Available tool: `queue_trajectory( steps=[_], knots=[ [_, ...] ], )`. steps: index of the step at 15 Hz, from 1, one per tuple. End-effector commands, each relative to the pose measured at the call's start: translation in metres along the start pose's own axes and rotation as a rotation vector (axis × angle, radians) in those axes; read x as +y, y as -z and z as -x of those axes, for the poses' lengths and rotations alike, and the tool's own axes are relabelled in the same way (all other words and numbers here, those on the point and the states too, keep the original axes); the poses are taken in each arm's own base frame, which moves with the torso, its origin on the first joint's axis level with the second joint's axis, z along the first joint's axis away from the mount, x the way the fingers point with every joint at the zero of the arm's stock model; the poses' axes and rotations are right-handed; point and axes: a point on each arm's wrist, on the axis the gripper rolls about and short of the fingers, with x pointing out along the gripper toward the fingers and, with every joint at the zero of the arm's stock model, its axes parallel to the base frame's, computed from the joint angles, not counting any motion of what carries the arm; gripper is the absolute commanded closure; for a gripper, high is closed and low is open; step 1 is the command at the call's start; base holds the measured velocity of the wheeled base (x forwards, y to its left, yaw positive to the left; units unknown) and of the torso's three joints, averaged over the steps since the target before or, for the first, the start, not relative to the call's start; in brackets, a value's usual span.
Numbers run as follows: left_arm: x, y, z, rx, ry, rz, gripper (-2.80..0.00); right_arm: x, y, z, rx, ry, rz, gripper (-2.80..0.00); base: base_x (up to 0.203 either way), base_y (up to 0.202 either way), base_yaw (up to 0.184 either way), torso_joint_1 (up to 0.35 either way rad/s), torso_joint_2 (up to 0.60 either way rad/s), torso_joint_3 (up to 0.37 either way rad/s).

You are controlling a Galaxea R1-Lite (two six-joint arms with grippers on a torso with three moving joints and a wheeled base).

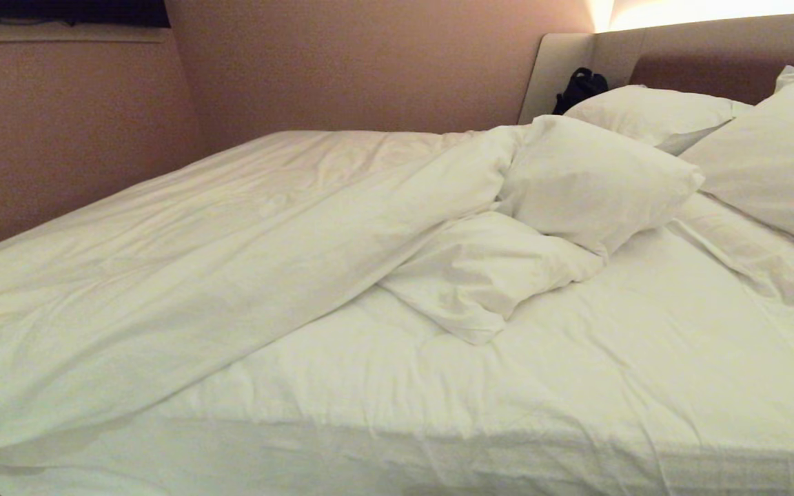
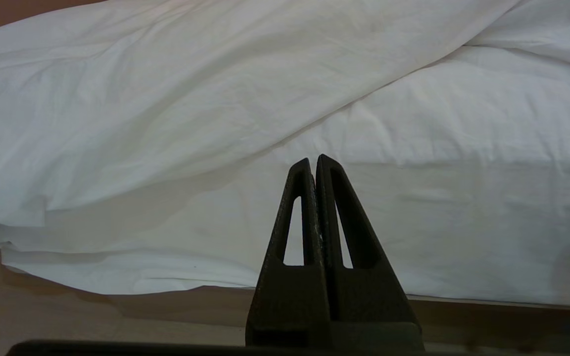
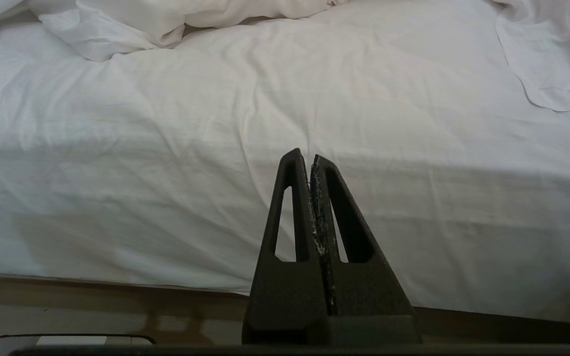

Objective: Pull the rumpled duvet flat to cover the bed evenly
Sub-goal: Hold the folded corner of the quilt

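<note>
Duvet (image 1: 183,275) lies bunched diagonally on the bed's (image 1: 576,386) left half. I see left gripper (image 2: 314,160) and right gripper (image 3: 305,157) pinched closed, empty, facing the bedside. Grabbing the sheet (image 3: 285,109) instead could untuck it, I reckon

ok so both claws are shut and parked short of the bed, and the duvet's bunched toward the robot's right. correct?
Not quite: the head view shows the duvet bunched toward the robot's left. Left claw and right claw are shut, short of the bed.
</note>
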Motion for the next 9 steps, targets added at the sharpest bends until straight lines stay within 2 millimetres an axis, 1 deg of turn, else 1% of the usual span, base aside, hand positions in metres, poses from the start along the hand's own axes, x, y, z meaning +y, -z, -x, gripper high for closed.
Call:
queue_trajectory(
  steps=[1, 9],
  knots=[
    [0.0, -0.0001, 0.0, -0.001, -0.001, 0.0, 0.0, 0.0, 0.0, 0.0, 0.0, 0.0, 0.0, 0.0, 0.0, 0.0, 0.0, 0.0, 0.0, 0.0],
    [0.0001, 0.0, 0.0, 0.0, -0.003, -0.003, 0.0, 0.0, 0.0, 0.0, 0.0, 0.0, 0.0, 0.0, 0.0, 0.0, 0.0, 0.0, 0.0, 0.0]
  ],
)
